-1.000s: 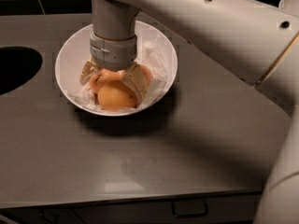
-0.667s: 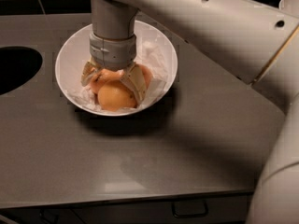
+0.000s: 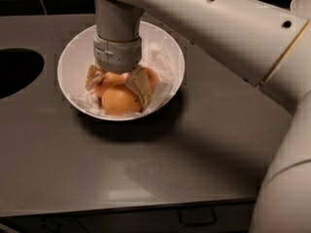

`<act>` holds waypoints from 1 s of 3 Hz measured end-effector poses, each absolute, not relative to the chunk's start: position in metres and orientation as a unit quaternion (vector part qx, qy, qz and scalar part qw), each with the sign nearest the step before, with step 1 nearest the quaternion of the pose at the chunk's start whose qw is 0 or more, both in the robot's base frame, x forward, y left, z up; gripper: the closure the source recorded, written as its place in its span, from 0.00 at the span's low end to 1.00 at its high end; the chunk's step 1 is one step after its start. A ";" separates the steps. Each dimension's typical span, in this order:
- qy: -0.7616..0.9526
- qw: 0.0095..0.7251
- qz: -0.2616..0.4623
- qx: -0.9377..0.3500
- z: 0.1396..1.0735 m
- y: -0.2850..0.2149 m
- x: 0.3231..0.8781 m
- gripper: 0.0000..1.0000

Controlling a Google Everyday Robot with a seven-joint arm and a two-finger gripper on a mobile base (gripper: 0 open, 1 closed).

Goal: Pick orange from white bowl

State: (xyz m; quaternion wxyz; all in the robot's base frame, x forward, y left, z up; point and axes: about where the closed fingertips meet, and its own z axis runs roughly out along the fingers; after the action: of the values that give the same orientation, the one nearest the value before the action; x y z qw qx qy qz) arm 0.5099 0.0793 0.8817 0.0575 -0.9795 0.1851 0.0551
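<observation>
Hidden: most of the orange point(image 3: 108, 81) is covered by the gripper point(image 3: 117, 93); only a strip of its skin is seen in the middle of the bowl point(image 3: 68, 57), and no stem mark can be made out.
Hidden also: the bowl's far rim is masked by the arm point(image 3: 218, 28), which is cut off at the top and right edges.
Cut off: a dark round hole point(image 3: 14, 72) in the counter point(image 3: 97, 169), left of the bowl, is clipped by the left edge.
Hard to make out: a pale shape at the top right corner, well away from the bowl, cannot be named.
Gripper: lowered into the bowl from above, open around the orange, with its tan fingers point(image 3: 137, 84) on either side of the fruit.
Oranges: three are counted, all in the bowl. The one between the open fingers is in the middle, a paler front orange point(image 3: 119, 101) is at the near side, and a right orange point(image 3: 151, 76) is half hidden behind a finger.
Paper: one crumpled white lining point(image 3: 158, 57) is seen in the bowl.
Bowl: one, set on the counter.
Fingers: two are seen.
Handle: one point(image 3: 197, 220) is seen below the counter edge, nearer than the bowl.
</observation>
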 end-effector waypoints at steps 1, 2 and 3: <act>0.185 0.052 0.058 -0.980 0.882 0.080 0.511 0.18; 0.185 0.050 0.060 -0.980 0.880 0.081 0.512 0.19; 0.183 0.050 0.059 -0.980 0.881 0.084 0.514 0.18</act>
State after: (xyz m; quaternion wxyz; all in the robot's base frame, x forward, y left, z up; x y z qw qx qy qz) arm 0.5136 0.0838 0.8811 0.0497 -0.9801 0.1828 0.0590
